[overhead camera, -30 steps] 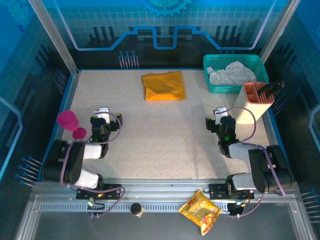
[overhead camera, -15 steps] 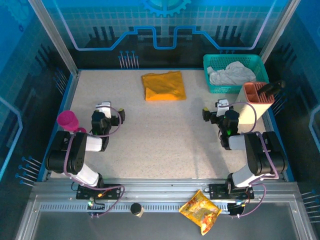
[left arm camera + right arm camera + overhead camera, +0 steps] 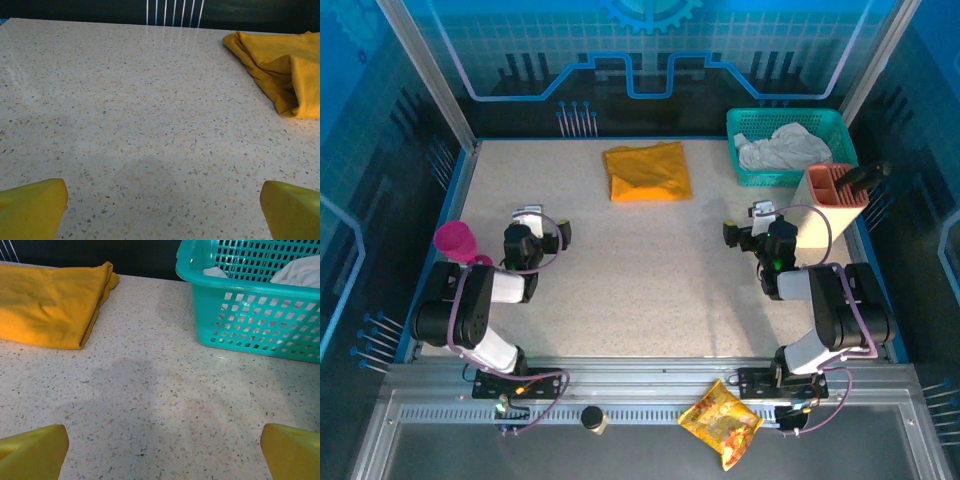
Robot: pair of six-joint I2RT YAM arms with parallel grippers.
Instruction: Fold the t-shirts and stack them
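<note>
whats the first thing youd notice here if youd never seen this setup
A folded orange-yellow t-shirt lies at the far middle of the table. A teal basket holding pale cloth stands in the far right corner. The left fingers and right fingers are spread wide above bare tabletop, holding nothing.

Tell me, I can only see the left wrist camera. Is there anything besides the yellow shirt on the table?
Observer: Yes. A teal basket stands at the far right corner, to the right of the folded t-shirt.
Operator: Is something inside it?
Observer: A crumpled white cloth lies in it.
Operator: What's the other arm doing?
Observer: The right gripper is open and holds nothing. It faces the bare table between the shirt and the basket.
</note>
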